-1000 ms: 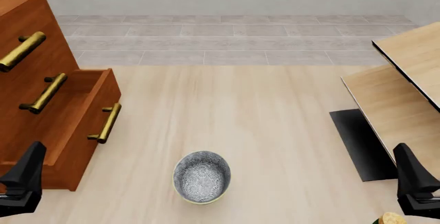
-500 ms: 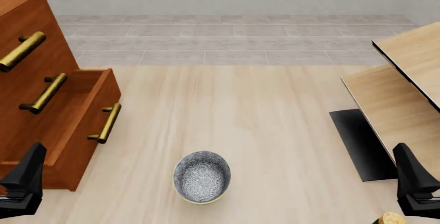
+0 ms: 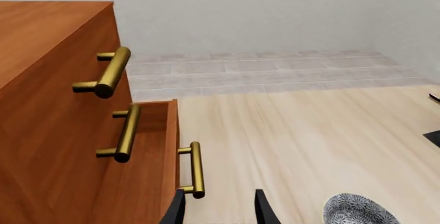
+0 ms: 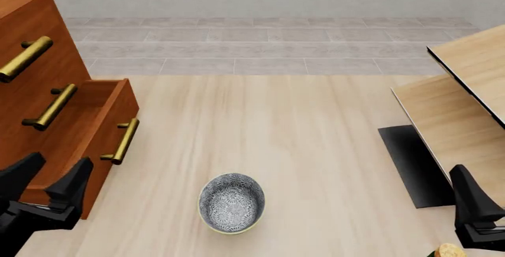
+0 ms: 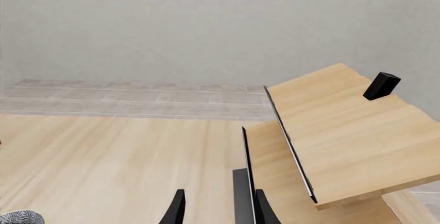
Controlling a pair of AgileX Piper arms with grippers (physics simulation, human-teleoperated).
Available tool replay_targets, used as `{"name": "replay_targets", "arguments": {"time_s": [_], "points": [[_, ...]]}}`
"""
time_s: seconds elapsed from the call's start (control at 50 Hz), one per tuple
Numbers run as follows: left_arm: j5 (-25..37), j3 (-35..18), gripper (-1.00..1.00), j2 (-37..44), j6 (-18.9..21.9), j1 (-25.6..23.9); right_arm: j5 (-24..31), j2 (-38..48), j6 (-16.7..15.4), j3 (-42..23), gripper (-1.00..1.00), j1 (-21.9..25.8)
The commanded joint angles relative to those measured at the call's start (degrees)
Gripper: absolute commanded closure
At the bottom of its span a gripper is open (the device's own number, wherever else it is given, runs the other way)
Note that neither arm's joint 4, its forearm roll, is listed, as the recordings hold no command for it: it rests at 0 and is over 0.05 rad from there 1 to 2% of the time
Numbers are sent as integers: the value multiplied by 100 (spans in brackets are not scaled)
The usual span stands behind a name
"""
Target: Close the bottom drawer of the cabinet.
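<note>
The reddish-brown cabinet (image 4: 32,26) stands at the left, and it also fills the left of the left wrist view (image 3: 48,80). Its bottom drawer (image 4: 94,127) is pulled out, with its brass bar handle (image 4: 122,142) facing the floor's middle; the handle also shows in the left wrist view (image 3: 197,169). My left gripper (image 4: 61,163) is open and empty on the near side of the drawer front, just short of the handle, with its fingertips (image 3: 177,206) close below it. My right gripper (image 4: 473,207) is open and empty at the near right, far from the cabinet.
A patterned grey bowl (image 4: 231,202) sits on the floor near the middle front. Pale light-wood furniture with black parts (image 4: 465,91) stands at the right, right ahead of the right gripper (image 5: 216,203). A small yellow object (image 4: 448,251) lies at the bottom right edge.
My left gripper has moved right toward the open drawer's front and turned, so both its fingers now show. The drawer and the right arm have not moved.
</note>
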Motion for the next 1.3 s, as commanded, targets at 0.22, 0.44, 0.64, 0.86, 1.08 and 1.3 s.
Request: {"name": "replay_targets", "arguments": {"time_s": [0.22, 0.44, 0.64, 0.86, 1.08, 1.3], "points": [[-2469, 7, -100, 3303, -415, -890, 11, 5, -24, 0, -100, 46], [-3664, 5, -100, 4683, -442, -1146, 9, 1, -64, -3, -100, 54], [-4393, -77, -100, 5629, -626, -1136, 5, 1, -75, 1, -100, 74], [-5068, -203, -100, 6627, -616, -982, -2, 0, -91, 6, -100, 81], [-5407, -413, -100, 7359, -582, -834, 3, -3, -90, 1, -100, 76], [-5397, -649, -100, 7697, -402, -635, -4, -3, -86, 4, -100, 77]]}}
